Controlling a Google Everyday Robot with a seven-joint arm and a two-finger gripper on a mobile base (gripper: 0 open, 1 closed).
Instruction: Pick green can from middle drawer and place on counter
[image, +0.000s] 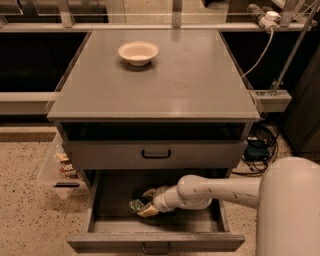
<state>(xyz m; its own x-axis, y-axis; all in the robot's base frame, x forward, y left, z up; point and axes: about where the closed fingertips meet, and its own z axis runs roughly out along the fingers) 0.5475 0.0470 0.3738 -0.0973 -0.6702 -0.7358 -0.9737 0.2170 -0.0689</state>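
Gripper (144, 203) is inside the open drawer (150, 241), with the green can (135, 205) at its tip, 9 o'clock side. Whether it grips the can cannot be told. Advised: centre the can, close firmly, then lift clear of the drawer front before moving to the bench (200, 85).

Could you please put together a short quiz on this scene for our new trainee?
1. True or false: the green can already stands on the counter.
2. Where is the gripper? A) above the cream bowl B) inside the open middle drawer, right at the green can C) over the floor beside the cabinet
3. Fill in: the upper drawer, just above the open one, is ____ (open or shut).

Key: 1 false, it lies in the middle drawer; 2 B; 3 shut.
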